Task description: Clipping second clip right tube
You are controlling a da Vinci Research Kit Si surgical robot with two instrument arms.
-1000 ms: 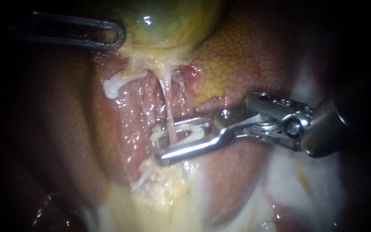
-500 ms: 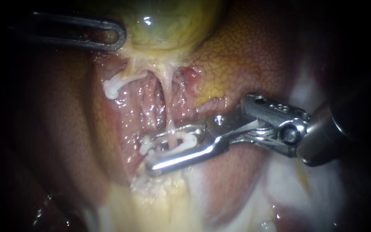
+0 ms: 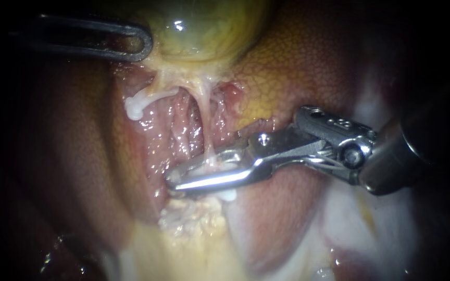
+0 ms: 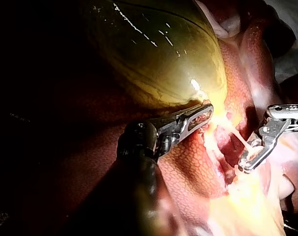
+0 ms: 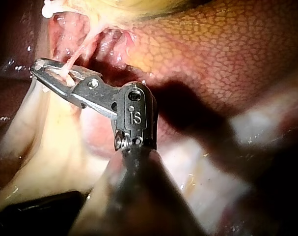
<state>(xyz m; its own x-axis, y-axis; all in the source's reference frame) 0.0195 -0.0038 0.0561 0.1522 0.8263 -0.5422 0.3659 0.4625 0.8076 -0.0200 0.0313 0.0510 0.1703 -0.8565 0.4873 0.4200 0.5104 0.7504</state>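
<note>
Orange-brown, pebbled liver (image 3: 298, 67) is the bed for everything else, wet and glossy where it folds into a pink groove. Against its upper edge sits the gallbladder (image 3: 204, 26), a smooth green-yellow sac. My left instrument (image 3: 144, 44), dark and slim with a looped, windowed hand, appears pressed onto the gallbladder's lower rim and holds it taut. It is well away from the work.

My right instrument (image 3: 173, 181) is bright steel. Its hand reaches across the groove from the liver's right side and is nearly closed. The two jaws meet at their tips and pinch the right tube (image 3: 203, 125) between them. That tube is a thin, pale, stringy cord running from the gallbladder's neck straight down the groove. Its long axis crosses my jaws almost squarely, so I judge the squeeze is lined up well. A white clip (image 3: 228, 195) peeks out just under the lower jaw, beside crumbly yellow fat.
</note>
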